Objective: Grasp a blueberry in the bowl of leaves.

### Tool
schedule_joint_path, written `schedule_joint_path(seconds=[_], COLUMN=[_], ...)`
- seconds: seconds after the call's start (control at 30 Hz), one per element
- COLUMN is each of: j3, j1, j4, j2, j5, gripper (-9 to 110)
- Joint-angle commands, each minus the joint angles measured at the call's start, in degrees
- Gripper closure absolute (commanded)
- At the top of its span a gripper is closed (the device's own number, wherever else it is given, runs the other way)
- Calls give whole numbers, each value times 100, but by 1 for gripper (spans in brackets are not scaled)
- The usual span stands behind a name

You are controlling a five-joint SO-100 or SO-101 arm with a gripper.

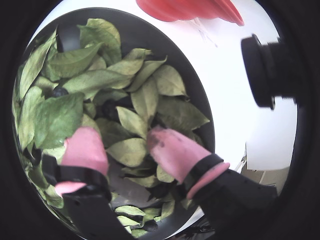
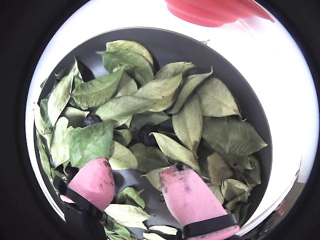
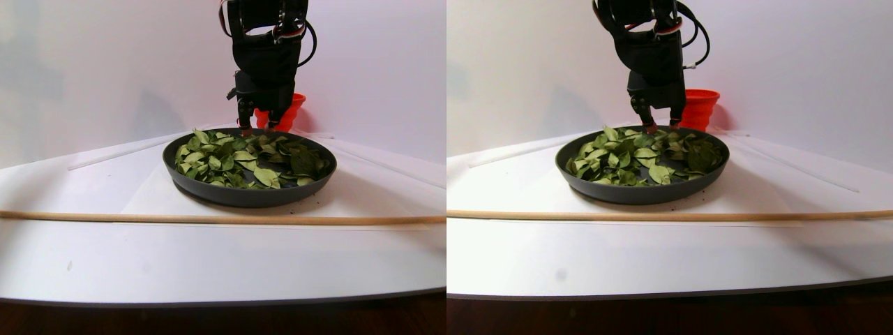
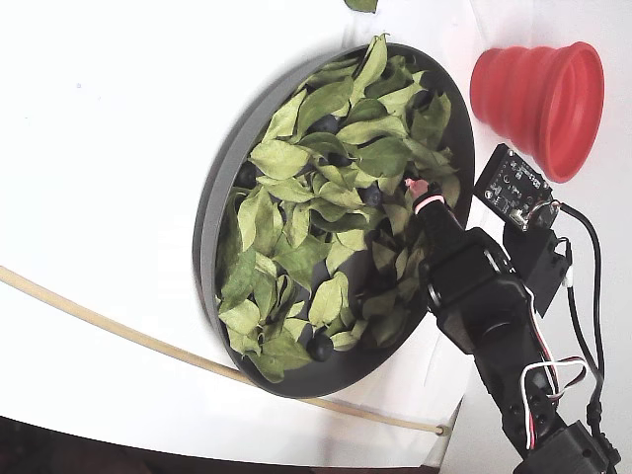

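Note:
The dark grey bowl [image 2: 200,55] is full of green leaves [image 2: 125,106]. It also shows in a wrist view [image 1: 135,25], the fixed view [image 4: 212,227] and the stereo pair view [image 3: 244,195]. Dark blueberries [image 2: 146,135] [image 2: 91,120] lie half hidden among the leaves; others show in the fixed view [image 4: 321,348] [image 4: 370,196]. My gripper [image 2: 137,167] [image 1: 122,135], with pink fingertips [image 2: 97,180], is open and empty, low over the leaves at the bowl's side nearest the red cup [image 4: 420,193] [image 3: 257,129]. A bare patch of bowl and small leaves lie between the jaws.
The red ribbed cup [image 4: 538,94] [image 3: 286,108] [image 2: 215,10] stands just outside the bowl on the white table. A thin wooden stick [image 3: 209,218] [image 4: 99,321] lies across the table in front of the bowl. A black camera module [image 1: 265,70] sticks out beside the gripper.

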Motion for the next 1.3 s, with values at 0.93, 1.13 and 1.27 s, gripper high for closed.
schedule_joint_path(seconds=[0.93, 1.13, 1.27], j3=[-167, -176, -229], j1=[-237, -246, -246], j4=[396, 404, 404], j2=[246, 114, -26], j5=[1028, 1134, 1187], gripper=[82, 82, 82])
